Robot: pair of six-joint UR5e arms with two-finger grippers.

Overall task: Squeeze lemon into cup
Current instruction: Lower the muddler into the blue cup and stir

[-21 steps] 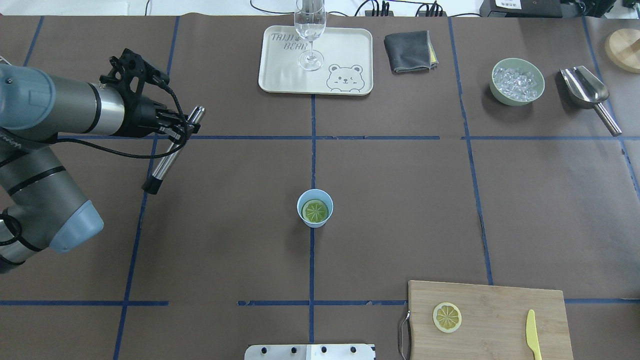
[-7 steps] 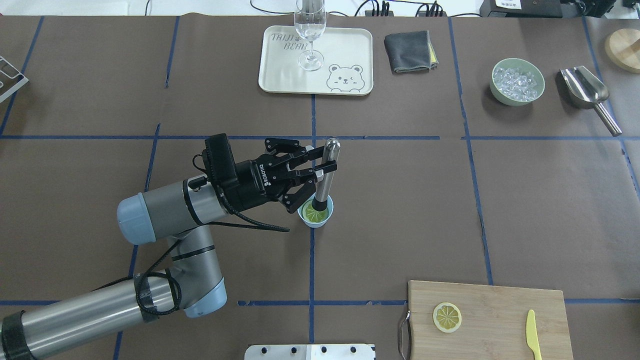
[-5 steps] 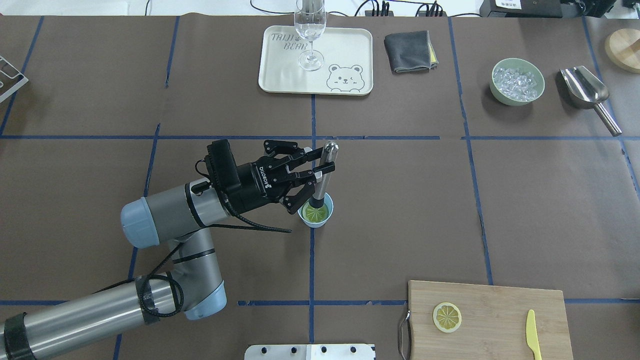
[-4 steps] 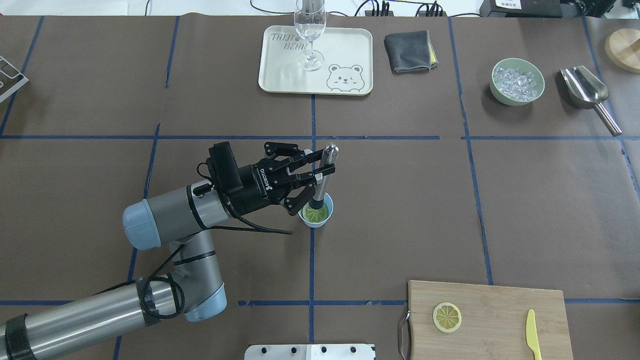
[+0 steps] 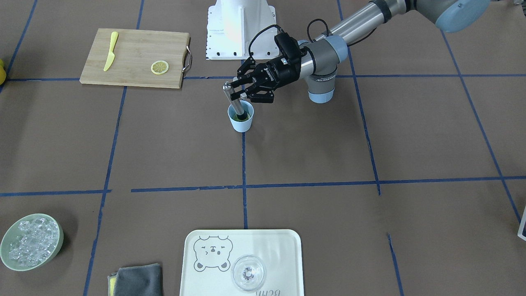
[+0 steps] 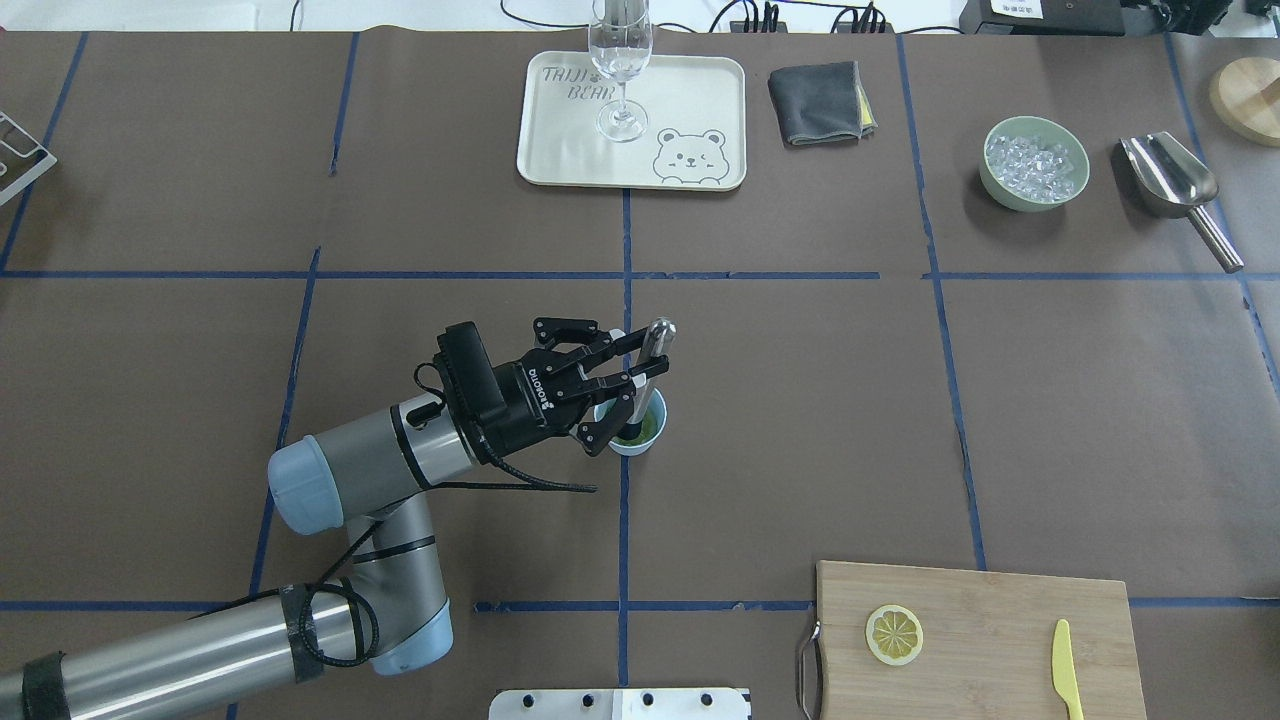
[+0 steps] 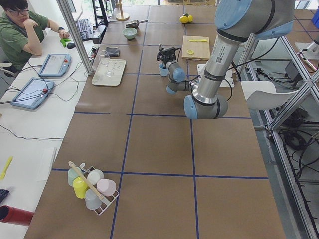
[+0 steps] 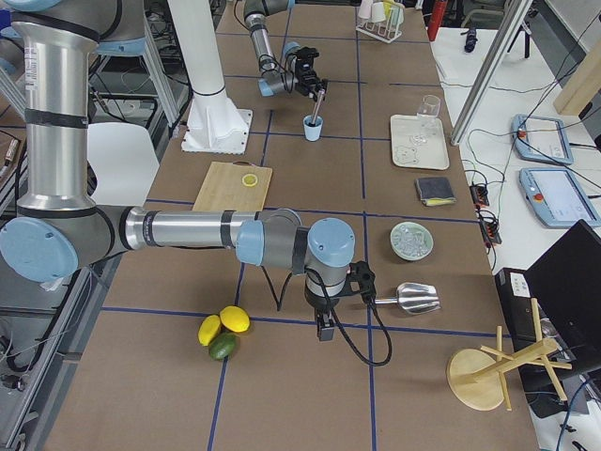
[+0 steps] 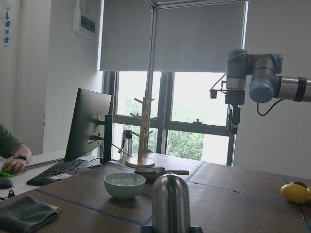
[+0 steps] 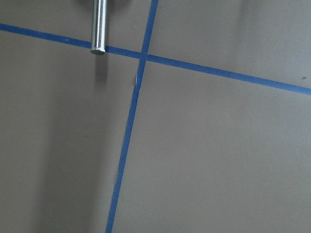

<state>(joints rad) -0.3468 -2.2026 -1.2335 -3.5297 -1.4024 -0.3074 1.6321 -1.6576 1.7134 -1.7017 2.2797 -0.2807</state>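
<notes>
The light-blue cup (image 6: 642, 444) stands mid-table on a blue tape line. A lemon (image 6: 651, 429) slice lies in its bottom, looking greenish and partly covered. My left gripper (image 6: 640, 358) is shut on a steel muddler (image 6: 650, 368), which stands nearly upright with its dark lower end inside the cup on the slice. From across the table the muddler (image 5: 232, 99) leans slightly into the cup (image 5: 241, 122), held by the left gripper (image 5: 235, 91). My right gripper (image 8: 324, 331) hangs over the table's far right end beside a steel scoop (image 8: 413, 298); whether it is open or shut I cannot tell.
A second lemon slice (image 6: 894, 634) and a yellow knife (image 6: 1064, 655) lie on the wooden cutting board (image 6: 1000, 600) at the near right. A cream tray (image 6: 690, 100) with a wine glass (image 6: 621, 60), a grey cloth (image 6: 818, 102) and a green ice bowl (image 6: 1034, 162) line the far side.
My left arm carried the muddler from the far left to the cup, set its end on the slice, and has since pushed it lower into the cup.
</notes>
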